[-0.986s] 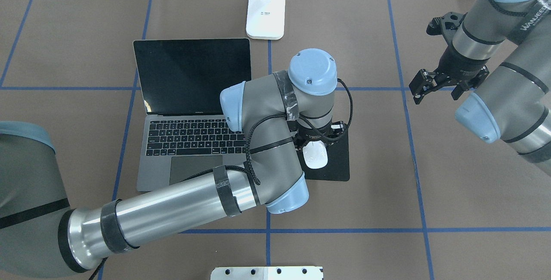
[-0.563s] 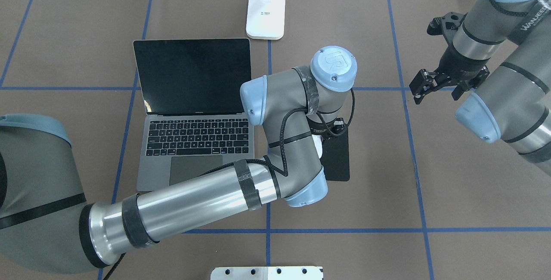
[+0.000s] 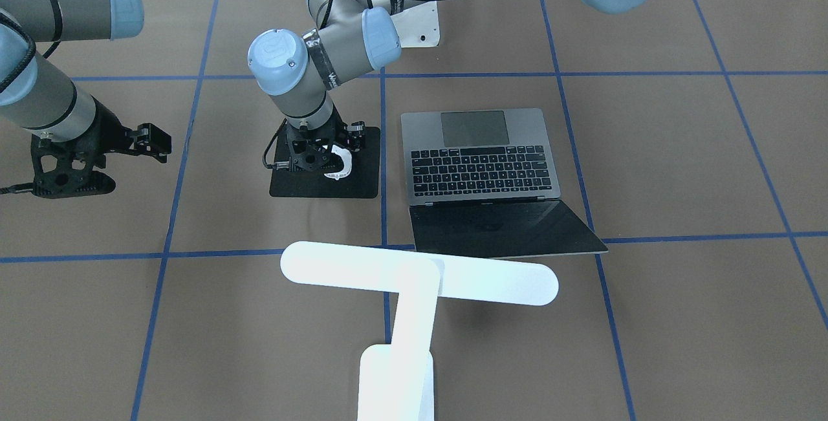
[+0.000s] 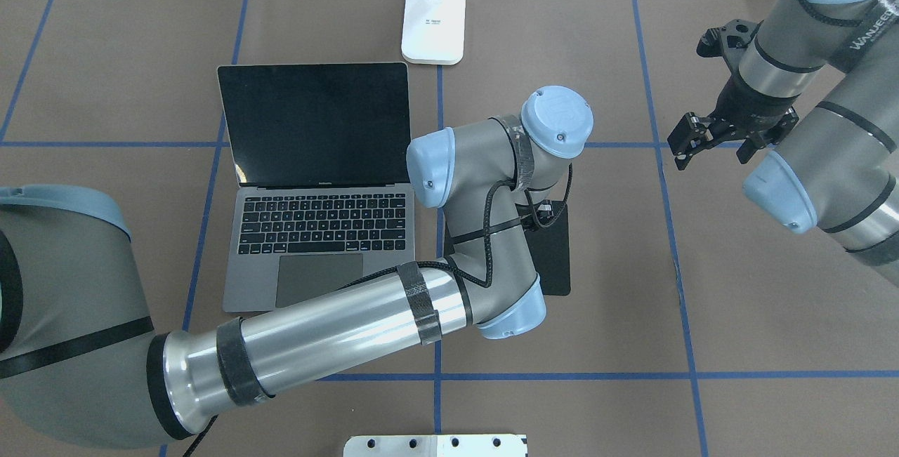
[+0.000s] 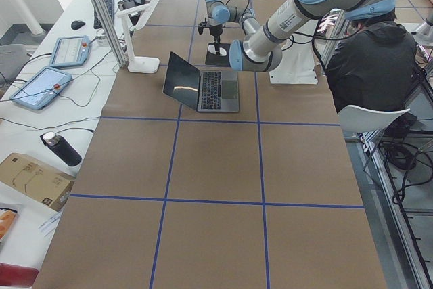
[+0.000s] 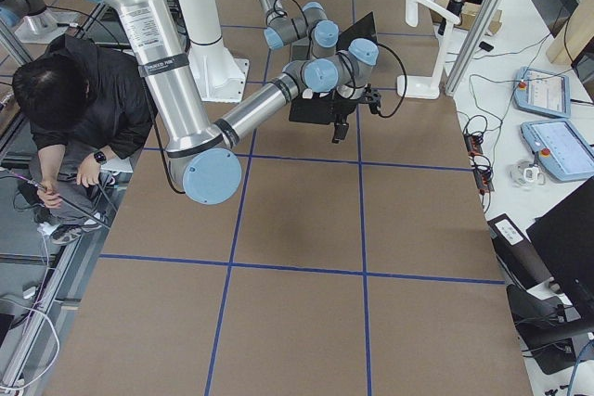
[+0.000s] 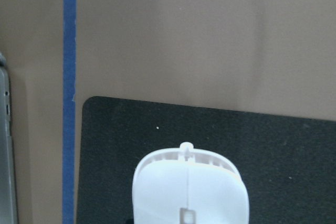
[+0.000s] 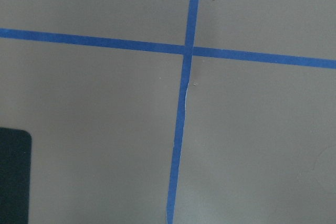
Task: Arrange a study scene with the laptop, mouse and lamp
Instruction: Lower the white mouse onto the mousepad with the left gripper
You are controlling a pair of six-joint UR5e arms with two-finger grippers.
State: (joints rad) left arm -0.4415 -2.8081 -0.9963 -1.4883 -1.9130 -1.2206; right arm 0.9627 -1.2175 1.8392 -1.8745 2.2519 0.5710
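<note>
"So, where does the mouse [image 3: 339,167] sit right now?"

"On the black mat [image 3: 362,183], just beside the laptop [image 3: 482,156] with a blue tape line [image 3: 383,149] between them. Your left gripper [image 3: 321,157] is down over it and seems to straddle it — whether it actually pinches the mouse I cannot tell."

"How should I treat it?"

"I'd judge it light and stiff, but the shell is smooth and rounded, so it could squirt out of a hard pinch. Take it across the long sides near the middle, low down where the flanks run straightest, and squeeze gently."

"And the right gripper [image 4: 711,140]?"

"Spread wide with nothing in it, hanging over the table [image 4: 702,267] well off to the side."

"Anything holding anything else?"

"No bins or trays that you need mind — only the mat, and it carries the mouse alone. The laptop lies open, screen tipped well back, and the lamp [image 3: 417,279] stands just beyond it."
</note>
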